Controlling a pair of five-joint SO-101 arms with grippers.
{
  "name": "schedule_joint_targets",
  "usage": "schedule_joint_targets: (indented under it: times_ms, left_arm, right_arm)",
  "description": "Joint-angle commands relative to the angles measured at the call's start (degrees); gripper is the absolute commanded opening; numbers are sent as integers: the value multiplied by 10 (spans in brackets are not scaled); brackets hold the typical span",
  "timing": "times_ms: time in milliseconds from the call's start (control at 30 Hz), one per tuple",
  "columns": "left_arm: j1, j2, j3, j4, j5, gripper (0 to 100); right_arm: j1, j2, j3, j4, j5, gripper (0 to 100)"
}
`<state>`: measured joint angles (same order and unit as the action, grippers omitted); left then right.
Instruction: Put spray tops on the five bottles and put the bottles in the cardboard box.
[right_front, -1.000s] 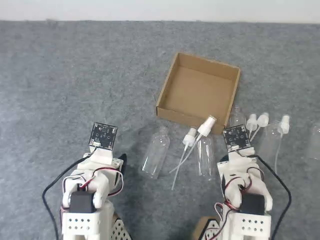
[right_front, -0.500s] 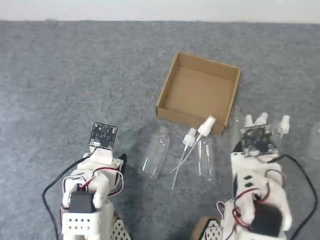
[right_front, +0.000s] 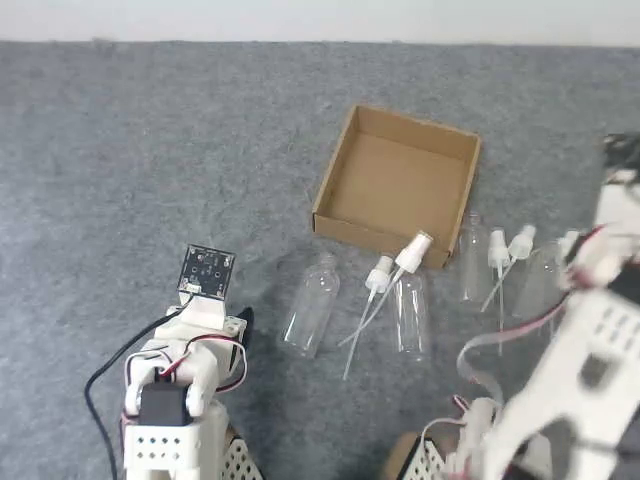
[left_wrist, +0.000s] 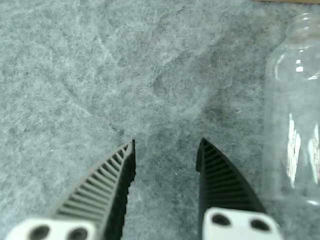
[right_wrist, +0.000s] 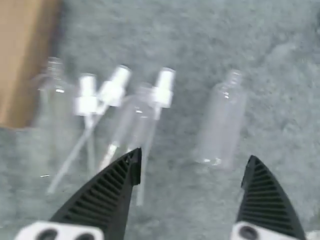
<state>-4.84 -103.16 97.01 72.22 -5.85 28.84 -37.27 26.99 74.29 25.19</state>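
Note:
The open cardboard box (right_front: 395, 185) stands at the middle back and holds nothing. Clear bottles lie in front of it: one (right_front: 312, 303) close to my left gripper (right_front: 243, 323), another (right_front: 411, 312) in the middle, others (right_front: 474, 255) to the right. White spray tops (right_front: 413, 252) (right_front: 521, 241) lie loose among them. My left gripper (left_wrist: 166, 146) is open low over bare carpet, with a bottle (left_wrist: 292, 120) beside it. My right gripper (right_wrist: 194, 157) is open, high above a lone bottle (right_wrist: 222, 120) and three spray tops (right_wrist: 114, 87).
Grey carpet (right_front: 150, 150) covers the table, with wide free room on the left and at the back. The raised right arm (right_front: 600, 330) covers the far-right bottles in the high view. The box edge (right_wrist: 22, 55) is beside the right cluster.
The right arm has lifted and swung to the right, over the right-hand bottles and spray tops. The left arm and all the objects have stayed still, except two right-hand spray tops that have shifted slightly.

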Motion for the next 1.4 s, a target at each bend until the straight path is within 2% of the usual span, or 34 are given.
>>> schedule_joint_targets:
  times_ms: [0, 333, 633, 867, 1067, 1267, 1367]
  left_arm:
    - [2, -12, -5, 2, 0, 182]
    - [2, -12, -5, 2, 0, 182]
    - [2, -12, -5, 2, 0, 182]
    - [2, -12, -5, 2, 0, 182]
    - [2, -12, -5, 2, 0, 182]
    - [2, -12, -5, 2, 0, 182]
    - [4, -12, -5, 2, 0, 184]
  right_arm:
    - [59, 153, -139, -1, 41, 292]
    - [93, 458, -365, 3, 36, 290]
    - [102, 640, -515, 3, 36, 289]
    - [102, 713, -545, 0, 36, 288]
    - [104, 738, -545, -2, 36, 176]
    - [111, 746, -544, 5, 39, 154]
    - [109, 737, -546, 14, 41, 86]
